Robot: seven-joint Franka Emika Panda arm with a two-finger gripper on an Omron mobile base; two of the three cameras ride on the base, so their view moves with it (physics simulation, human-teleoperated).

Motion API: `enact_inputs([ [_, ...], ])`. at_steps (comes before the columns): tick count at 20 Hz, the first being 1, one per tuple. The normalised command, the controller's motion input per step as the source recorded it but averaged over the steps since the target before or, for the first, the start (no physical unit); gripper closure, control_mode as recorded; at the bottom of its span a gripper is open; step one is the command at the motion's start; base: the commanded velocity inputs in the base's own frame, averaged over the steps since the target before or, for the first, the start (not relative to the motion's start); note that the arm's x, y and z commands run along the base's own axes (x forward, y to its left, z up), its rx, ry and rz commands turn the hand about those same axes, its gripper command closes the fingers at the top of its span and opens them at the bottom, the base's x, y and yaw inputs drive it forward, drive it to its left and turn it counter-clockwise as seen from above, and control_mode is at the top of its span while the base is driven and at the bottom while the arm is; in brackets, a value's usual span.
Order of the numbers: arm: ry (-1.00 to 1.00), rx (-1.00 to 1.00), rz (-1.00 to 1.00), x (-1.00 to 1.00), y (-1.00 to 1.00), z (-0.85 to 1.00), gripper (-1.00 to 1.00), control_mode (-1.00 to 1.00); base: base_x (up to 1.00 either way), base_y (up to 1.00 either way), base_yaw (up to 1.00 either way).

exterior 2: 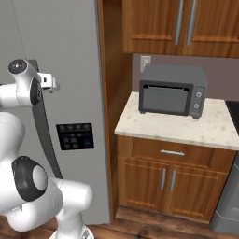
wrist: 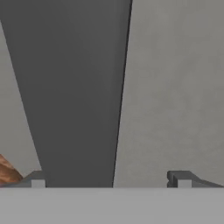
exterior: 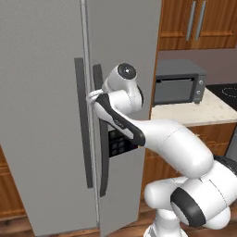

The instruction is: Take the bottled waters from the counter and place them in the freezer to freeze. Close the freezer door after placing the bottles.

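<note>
The freezer door (exterior: 41, 115) is the tall grey right panel, and it still stands slightly open. Its long dark vertical handle (exterior: 81, 125) is where my gripper (exterior: 90, 97) has reached, at about upper-handle height. In the hand view the dark handle (wrist: 78, 96) runs up between my two fingertips (wrist: 38, 180), nearer the left one. The gripper (wrist: 108, 178) is open, its jaws wide apart on either side of the bar and not closed on it. The beige counter (exterior 2: 186, 128) lies to the right. The bottled waters are out of view.
A grey toaster oven (exterior 2: 172, 91) stands on the counter below wooden wall cabinets (exterior 2: 182, 25). The right freezer door carries a black dispenser panel (exterior 2: 74, 136) and its own dark handle (exterior: 102, 152). A black stovetop (exterior: 227, 90) lies at the far right. My arm crosses in front of the right door.
</note>
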Motion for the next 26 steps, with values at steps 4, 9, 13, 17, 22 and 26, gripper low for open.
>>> enact_inputs([
  [4,0.00,0.00,-0.08,0.65,0.00,0.00,-1.00,-1.00,0.00,0.00,0.00],
  [9,0.00,0.00,-0.09,0.67,0.00,0.00,-1.00,-1.00,0.00,0.00,0.00],
  [13,0.00,0.00,-0.08,0.59,0.00,0.00,-1.00,-1.00,0.00,0.00,0.00],
  [17,0.00,0.00,-0.07,0.56,0.00,0.00,-1.00,-1.00,0.00,0.00,0.00],
  [22,0.00,0.00,-0.05,0.58,0.00,0.00,-1.00,-1.00,0.00,0.00,0.00],
  [26,0.00,0.00,-0.04,0.63,0.00,0.00,-1.00,-1.00,0.00,0.00,0.00],
])
